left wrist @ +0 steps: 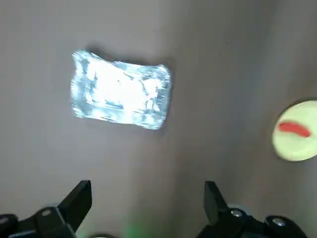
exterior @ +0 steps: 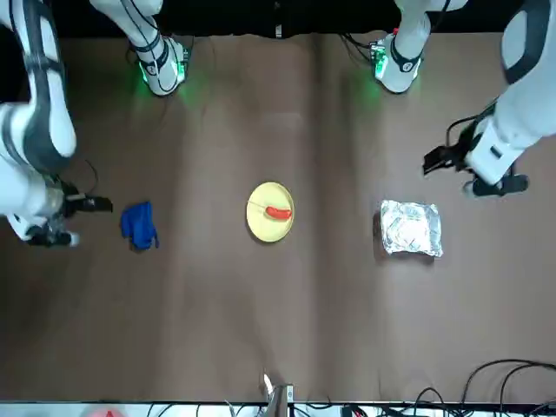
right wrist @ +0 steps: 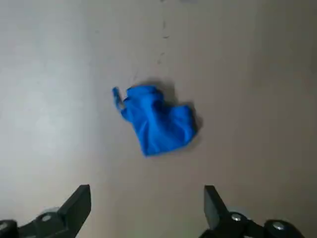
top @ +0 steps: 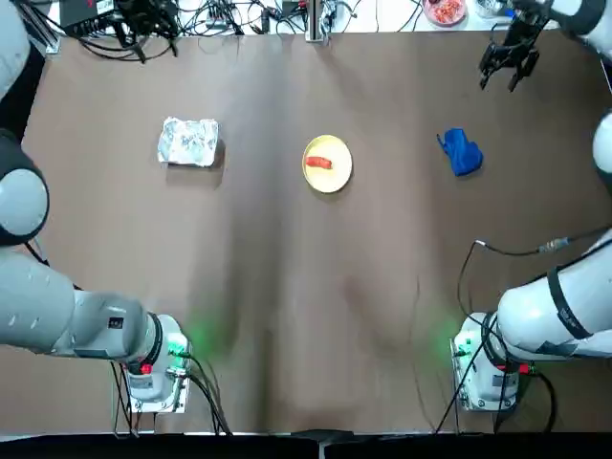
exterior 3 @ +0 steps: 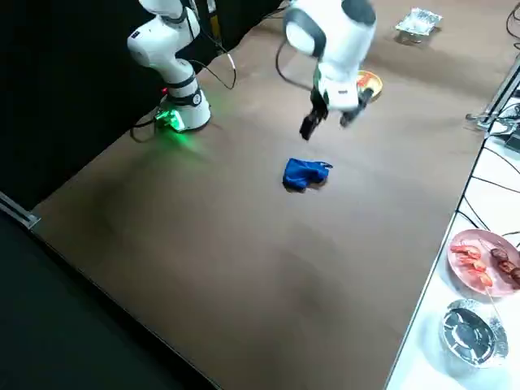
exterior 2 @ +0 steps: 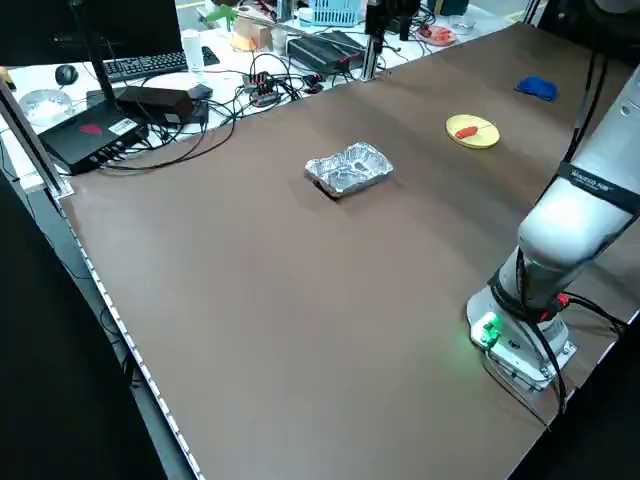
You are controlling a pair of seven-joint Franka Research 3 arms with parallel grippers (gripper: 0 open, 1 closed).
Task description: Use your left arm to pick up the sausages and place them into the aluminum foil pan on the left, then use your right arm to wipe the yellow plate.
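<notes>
Our left claw (left wrist: 148, 184) hangs wide and holding nothing above the bench (top: 258, 287), on the foil pan's side. The sausage (top: 318, 163) rests on the yellow plate (top: 338, 179), off to our right beyond the aluminum foil pan (top: 188, 142), so we judge the first move is a sideways reach rightward, then down. Its long axis runs roughly left to right, nearly along the line joining our spread fingertips; we probably need about a quarter turn to pinch it across its narrow width. The pan then lies back leftward. Our right claw (right wrist: 147, 188), also wide, waits over the far right near the blue cloth (top: 461, 152), on the plate's other side.
</notes>
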